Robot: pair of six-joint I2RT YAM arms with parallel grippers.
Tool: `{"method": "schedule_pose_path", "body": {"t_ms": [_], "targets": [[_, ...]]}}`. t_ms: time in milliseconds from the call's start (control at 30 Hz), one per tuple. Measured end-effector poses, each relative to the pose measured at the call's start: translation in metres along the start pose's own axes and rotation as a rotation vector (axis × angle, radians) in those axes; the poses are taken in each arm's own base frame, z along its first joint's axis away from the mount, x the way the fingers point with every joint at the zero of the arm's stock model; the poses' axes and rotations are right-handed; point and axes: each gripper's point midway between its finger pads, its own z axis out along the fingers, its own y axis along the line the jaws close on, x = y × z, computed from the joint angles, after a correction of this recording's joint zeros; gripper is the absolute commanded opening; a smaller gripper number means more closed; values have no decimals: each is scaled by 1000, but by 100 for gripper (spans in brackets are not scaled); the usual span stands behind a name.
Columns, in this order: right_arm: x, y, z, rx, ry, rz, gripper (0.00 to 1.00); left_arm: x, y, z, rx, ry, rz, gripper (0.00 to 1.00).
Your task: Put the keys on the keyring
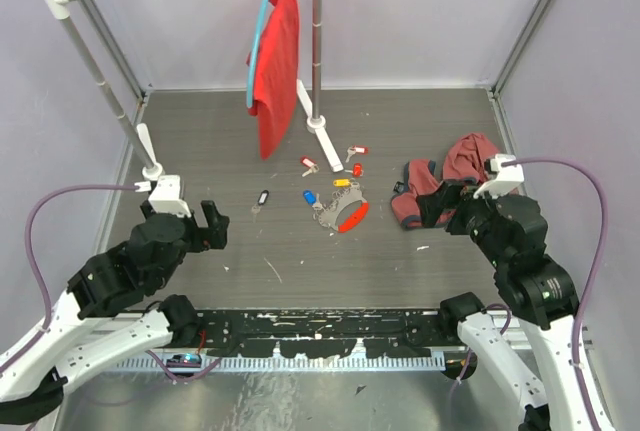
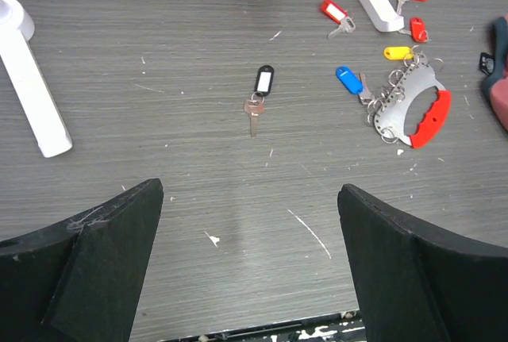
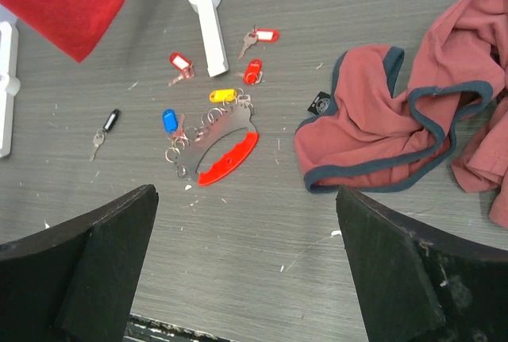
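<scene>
seemingly six keys (image 3: 169, 120), one keyring (image 3: 228, 159), two garments (image 3: 373, 132), one clothes rack (image 1: 317, 51).

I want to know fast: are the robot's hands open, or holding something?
Left gripper: open, holding nothing.
Right gripper: open, holding nothing.

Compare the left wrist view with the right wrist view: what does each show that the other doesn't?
Left wrist only: the left hand, open. Right wrist only: the right hand, open, and most of the crumpled pink shirt, just a sliver at the left view's edge. Both: the keyring, the black-tagged key, and the other tagged keys.
</scene>
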Motion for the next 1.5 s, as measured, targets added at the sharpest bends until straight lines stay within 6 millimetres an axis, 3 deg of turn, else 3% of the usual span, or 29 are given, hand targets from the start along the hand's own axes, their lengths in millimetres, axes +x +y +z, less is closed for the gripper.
{"method": "schedule_pose_path", "body": {"t_ms": [267,633,833,1000,1133,1267,1500], "targets": [[-8,-9,-4,54,-52,32,100,11,-3,14,-50,62,70,98],[14,-19,21,132,98,33,100,17,-28,31,10,109,130,98],[46,-17,58,135,297,26,90,26,-26,59,-9,187,60,98],[94,-16,91,108,475,40,82,37,-7,75,-24,236,-62,100],[126,-15,119,88,572,50,73,53,-12,77,18,279,-67,92],[142,-11,150,57,611,55,64,60,-13,75,35,292,-75,88],[175,-12,201,26,675,65,57,53,-15,67,57,269,-87,81]]}}
